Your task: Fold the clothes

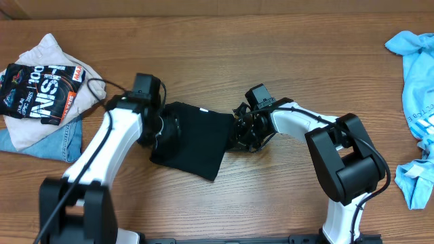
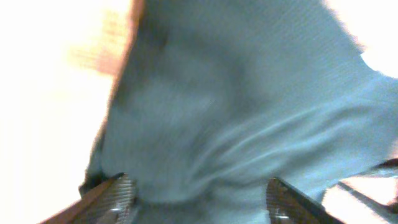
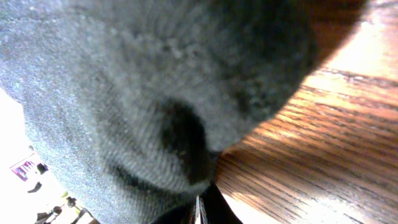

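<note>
At the centre of the surface (image 1: 271,61) the folded shirt (image 1: 193,139) lies flat, the right gripper (image 3: 202,211) clenched on its 3 o'clock edge, likely anchoring the fold, while the left gripper (image 2: 199,196) at 9 o'clock stands released, jaws spread over cloth.

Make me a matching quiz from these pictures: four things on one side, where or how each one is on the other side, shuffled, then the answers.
Column one
1. black shirt
2. light blue shirt
3. printed black garment
4. right hand

Column two
a. far right edge
b. shut, pinching dark cloth
c. far left
d. centre of the table

Pairs: 1-d, 2-a, 3-c, 4-b
</note>
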